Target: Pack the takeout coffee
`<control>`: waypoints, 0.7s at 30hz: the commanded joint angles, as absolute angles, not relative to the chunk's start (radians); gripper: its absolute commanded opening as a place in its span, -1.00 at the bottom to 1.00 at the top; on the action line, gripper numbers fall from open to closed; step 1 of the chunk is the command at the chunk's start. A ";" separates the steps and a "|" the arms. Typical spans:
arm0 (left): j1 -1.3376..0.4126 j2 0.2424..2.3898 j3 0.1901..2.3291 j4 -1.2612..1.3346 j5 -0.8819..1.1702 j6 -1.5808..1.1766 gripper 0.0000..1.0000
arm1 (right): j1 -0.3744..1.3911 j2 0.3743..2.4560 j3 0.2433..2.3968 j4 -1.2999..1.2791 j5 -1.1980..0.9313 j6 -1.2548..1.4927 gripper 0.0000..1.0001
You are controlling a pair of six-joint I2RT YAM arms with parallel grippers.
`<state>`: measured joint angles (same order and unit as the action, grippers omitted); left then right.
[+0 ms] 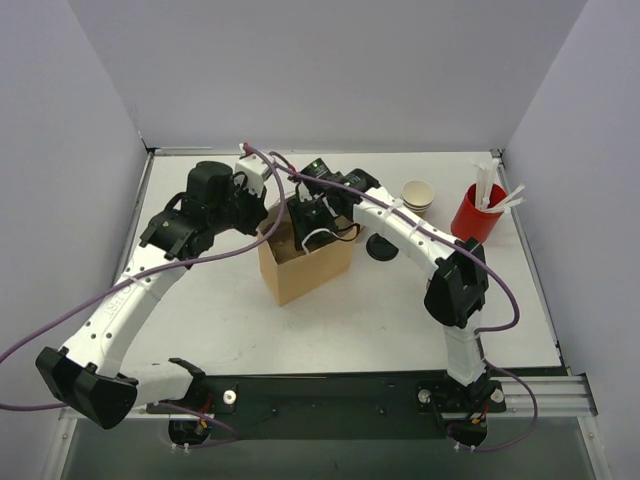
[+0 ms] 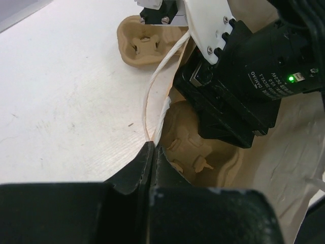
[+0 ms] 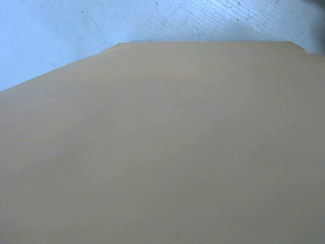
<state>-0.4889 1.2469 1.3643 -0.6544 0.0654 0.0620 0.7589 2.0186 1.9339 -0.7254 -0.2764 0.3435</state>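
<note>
The takeout coffee cup [image 1: 418, 195], small and kraft-tan, stands on the table at the back right, apart from both grippers. The brown paper bag [image 1: 305, 265] stands open mid-table. My left gripper [image 1: 267, 208] is shut on the bag's left top edge; in the left wrist view its fingertips [image 2: 152, 147] pinch the white handle [image 2: 161, 81]. My right gripper [image 1: 312, 222] reaches down into the bag's mouth, its fingers hidden. The right wrist view shows mostly the bag's tan wall [image 3: 162, 152].
A tan pulp cup carrier [image 2: 203, 147] lies inside the bag under the right wrist, and another carrier shows past the bag's edge. A flat black lid [image 1: 381, 248] lies right of the bag. A red cup of white sticks [image 1: 478, 212] stands at the far right.
</note>
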 commanded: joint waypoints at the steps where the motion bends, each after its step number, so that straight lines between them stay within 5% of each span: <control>1: -0.492 1.167 1.345 -0.676 0.164 -0.061 -1.00 | 0.770 1.907 1.867 -0.749 -0.218 0.330 -0.62; 21: -0.640 1.020 1.201 -0.578 -0.029 -0.213 -1.00 | 0.862 1.953 1.842 -0.893 -0.006 0.176 -0.50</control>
<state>-0.6003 1.0554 1.1961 -0.6544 0.0261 -0.1825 0.8577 1.9251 1.8252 -0.8276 -0.0818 0.2096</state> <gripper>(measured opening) 0.023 0.363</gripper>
